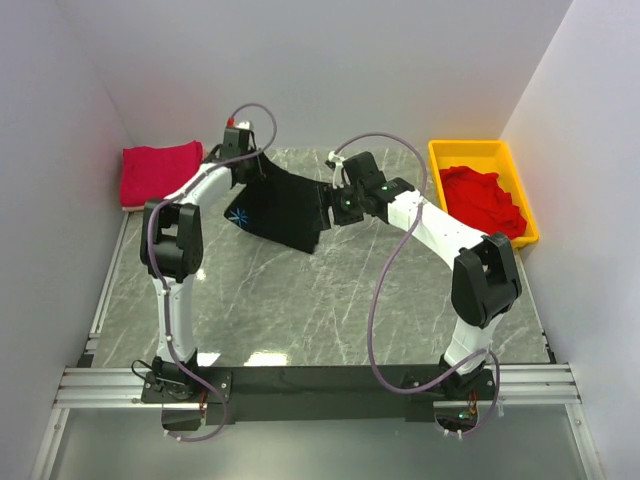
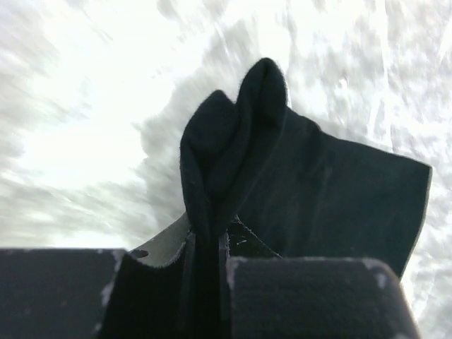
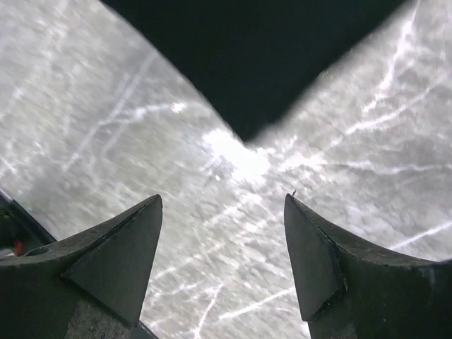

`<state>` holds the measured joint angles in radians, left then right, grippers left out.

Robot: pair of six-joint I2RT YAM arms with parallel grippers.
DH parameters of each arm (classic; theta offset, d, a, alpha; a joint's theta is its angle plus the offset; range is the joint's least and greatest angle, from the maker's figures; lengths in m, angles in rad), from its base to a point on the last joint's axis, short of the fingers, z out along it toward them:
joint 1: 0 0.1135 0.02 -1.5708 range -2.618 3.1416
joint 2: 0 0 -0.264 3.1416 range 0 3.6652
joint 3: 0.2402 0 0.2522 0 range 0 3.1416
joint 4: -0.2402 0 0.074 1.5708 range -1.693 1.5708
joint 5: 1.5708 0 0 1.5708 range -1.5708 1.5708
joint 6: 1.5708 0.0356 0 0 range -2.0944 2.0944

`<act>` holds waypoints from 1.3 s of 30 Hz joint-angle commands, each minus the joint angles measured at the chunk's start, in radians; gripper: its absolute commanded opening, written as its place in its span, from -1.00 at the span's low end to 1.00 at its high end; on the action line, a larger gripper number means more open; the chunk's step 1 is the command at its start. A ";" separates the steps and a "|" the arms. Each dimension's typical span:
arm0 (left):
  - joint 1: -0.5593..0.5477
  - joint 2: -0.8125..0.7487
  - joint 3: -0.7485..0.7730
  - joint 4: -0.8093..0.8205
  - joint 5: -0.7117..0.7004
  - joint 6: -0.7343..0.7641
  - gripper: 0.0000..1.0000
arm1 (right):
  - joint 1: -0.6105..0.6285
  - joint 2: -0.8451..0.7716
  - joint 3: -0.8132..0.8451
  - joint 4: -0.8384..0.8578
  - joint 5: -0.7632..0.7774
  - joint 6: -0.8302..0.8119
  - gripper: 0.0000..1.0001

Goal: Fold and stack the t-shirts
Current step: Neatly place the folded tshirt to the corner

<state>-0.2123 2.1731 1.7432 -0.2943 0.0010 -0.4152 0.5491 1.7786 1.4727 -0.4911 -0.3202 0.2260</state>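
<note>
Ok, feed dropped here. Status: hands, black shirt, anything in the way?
Left hand shut on black shirt, at its edge. Right hand open, empty, beside it. Folded red shirt far left, red shirts in tray; neither in the way.

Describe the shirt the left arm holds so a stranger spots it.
On the marble table, look at the far middle. A t-shirt hangs pinched in the left gripper. It alone is black; the folded shirt at far left and the shirts in the yellow tray are red.
</note>
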 commanded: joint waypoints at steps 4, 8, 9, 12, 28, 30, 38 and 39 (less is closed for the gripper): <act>0.034 0.054 0.309 -0.092 -0.162 0.243 -0.92 | -0.009 -0.033 -0.028 -0.015 0.017 -0.030 0.53; 0.063 0.100 0.417 -0.121 -0.174 0.285 -0.94 | -0.009 -0.025 -0.022 -0.020 0.013 -0.031 0.52; 0.073 0.096 0.420 -0.103 -0.177 0.305 -0.94 | -0.009 -0.024 -0.020 -0.020 0.013 -0.030 0.52; 0.076 0.079 0.429 -0.077 -0.214 0.349 -0.92 | -0.009 -0.019 -0.018 -0.018 0.010 -0.030 0.52; 0.108 -0.010 0.447 -0.036 -0.282 0.569 -0.96 | -0.009 0.001 -0.009 -0.023 -0.007 -0.025 0.49; 0.113 -0.038 0.423 -0.011 -0.288 0.585 -0.98 | -0.009 -0.004 -0.017 -0.020 -0.006 -0.025 0.49; 0.128 -0.078 0.437 0.024 -0.285 0.648 -0.98 | -0.011 -0.016 -0.035 -0.009 -0.002 -0.022 0.49; 0.132 -0.081 0.440 0.024 -0.279 0.651 -0.99 | -0.009 -0.015 -0.034 -0.009 0.000 -0.022 0.49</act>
<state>-0.0921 2.1906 2.1342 -0.3553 -0.2680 0.1894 0.5430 1.7794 1.4464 -0.5175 -0.3225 0.2108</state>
